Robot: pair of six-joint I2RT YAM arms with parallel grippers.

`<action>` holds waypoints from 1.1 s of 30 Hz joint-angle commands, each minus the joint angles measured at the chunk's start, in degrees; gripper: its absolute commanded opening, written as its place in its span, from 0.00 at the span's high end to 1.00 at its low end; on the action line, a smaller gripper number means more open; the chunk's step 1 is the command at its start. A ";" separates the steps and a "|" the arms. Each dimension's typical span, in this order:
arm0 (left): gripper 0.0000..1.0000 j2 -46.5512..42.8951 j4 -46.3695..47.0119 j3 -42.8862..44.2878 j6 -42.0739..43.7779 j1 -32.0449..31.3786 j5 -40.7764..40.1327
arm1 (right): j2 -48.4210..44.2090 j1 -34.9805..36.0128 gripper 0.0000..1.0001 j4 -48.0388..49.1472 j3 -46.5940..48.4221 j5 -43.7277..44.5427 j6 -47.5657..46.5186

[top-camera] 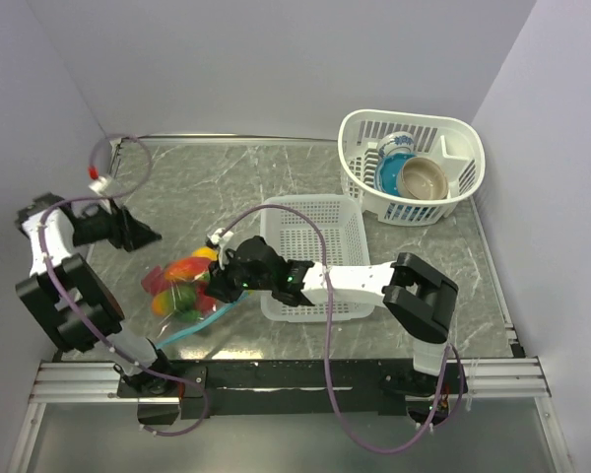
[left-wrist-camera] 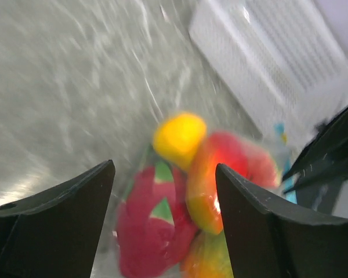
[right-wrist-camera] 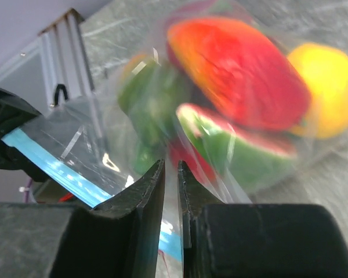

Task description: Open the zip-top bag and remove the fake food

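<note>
A grey marbled tabletop [top-camera: 227, 177] sits inside plain pale walls. At its near edge a metal rail [top-camera: 79, 379] carries both arm bases.

Just beyond the rail lies the clear floppy zip-top bag [top-camera: 182, 296], left of centre on the table, with its teal-blue zip strip [top-camera: 192, 330] trailing toward the near edge. The glossy plastic fake food [top-camera: 182, 271] is inside it, bunched together. There is a round yellow piece [left-wrist-camera: 178, 138], a red-orange one [right-wrist-camera: 232, 75], a pink one with green flecks [left-wrist-camera: 151, 231] and a green-skinned wedge [right-wrist-camera: 238, 150].

The right gripper [top-camera: 215, 281] reaches in from the right and meets the bag on its right side. Its wrist view, though blurred, shows the jaws drawn in to a thin slit — the bag's film and a bit of the teal strip sit in that slit.

The left gripper [top-camera: 138, 232] is a little farther back and to the left, apart from the bag. Its jaws stand wide, holding nothing, and its blurred wrist view frames the toy food between the two fingers [left-wrist-camera: 75, 214].

Right of the bag is a white slotted rectangular basket [top-camera: 310, 202], with the right forearm stretched across it. Farthest back, by the right wall, is a white oval slotted basket [top-camera: 453, 128]. It holds a blue bowl [top-camera: 392, 172] tipped on edge and a tan bowl [top-camera: 424, 177] — side by side and touching.
</note>
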 commanded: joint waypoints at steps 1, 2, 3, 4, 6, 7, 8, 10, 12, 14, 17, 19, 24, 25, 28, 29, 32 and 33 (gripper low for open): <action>0.23 4.06 -9.03 -6.20 17.87 -2.15 -4.76 | -4.26 0.49 0.78 -1.98 -2.10 3.38 -0.56; 0.16 6.59 -10.46 -7.69 20.34 -2.68 -5.29 | -4.53 0.57 0.79 -2.33 -2.46 4.78 -0.65; 0.16 7.75 -10.39 -8.40 21.93 -2.68 -5.90 | -4.44 0.58 0.79 -2.77 -2.64 5.40 -0.65; 0.16 8.80 -10.48 -8.93 22.64 -2.77 -6.17 | -3.92 0.66 0.79 -4.34 -1.68 6.19 -0.47; 0.15 11.00 -10.57 -10.07 24.22 -3.03 -6.08 | -0.06 0.57 0.82 -8.29 1.82 8.57 -0.73; 0.15 11.45 -10.57 -10.25 24.23 -3.29 -5.91 | 1.78 0.58 0.84 -13.62 6.98 8.92 -0.91; 0.15 12.06 -10.57 -10.43 23.80 -4.17 -6.08 | 5.19 0.58 0.88 -16.20 9.64 9.27 -1.00; 0.16 12.41 -10.57 -10.87 23.79 -5.66 -7.30 | 7.94 0.58 0.88 -20.77 14.74 8.84 -1.18; 0.28 13.11 -10.56 -11.66 24.15 -7.60 -7.84 | 9.53 0.57 0.88 -20.97 15.64 7.70 -0.82; 0.65 15.30 -10.48 -10.53 22.84 -8.57 -7.58 | 10.23 0.58 0.86 -19.74 15.38 7.26 -0.39; 0.99 16.46 -10.65 -7.89 21.69 -8.48 -6.53 | 11.55 0.57 0.84 -20.35 16.87 7.96 -0.38; 0.99 14.98 -10.57 -5.53 21.68 -8.57 -5.56 | 12.17 0.49 0.78 -20.01 17.75 9.79 -0.82; 0.99 13.04 -10.48 6.07 13.70 -6.91 -0.90 | 13.14 -0.91 0.68 -22.55 23.02 15.69 -3.37; 0.99 12.16 -10.57 9.66 12.12 -6.03 -0.81 | 11.40 -1.09 0.64 -22.03 22.50 17.00 -3.72; 0.99 10.75 -10.48 15.12 8.69 -5.14 -2.21 | 4.30 -1.09 0.61 -14.32 14.00 17.98 -4.25; 0.99 10.57 -10.48 15.76 8.15 -5.23 -2.74 | 2.52 -1.09 0.60 -11.86 11.19 18.07 -4.34; 0.99 9.78 -10.48 14.45 8.58 -5.41 -3.45 | -2.15 -0.83 0.58 -3.50 0.38 16.93 -3.38; 0.99 9.61 -10.30 13.57 8.94 -5.58 -3.88 | -2.68 -0.74 0.58 -0.96 -0.69 16.40 -2.94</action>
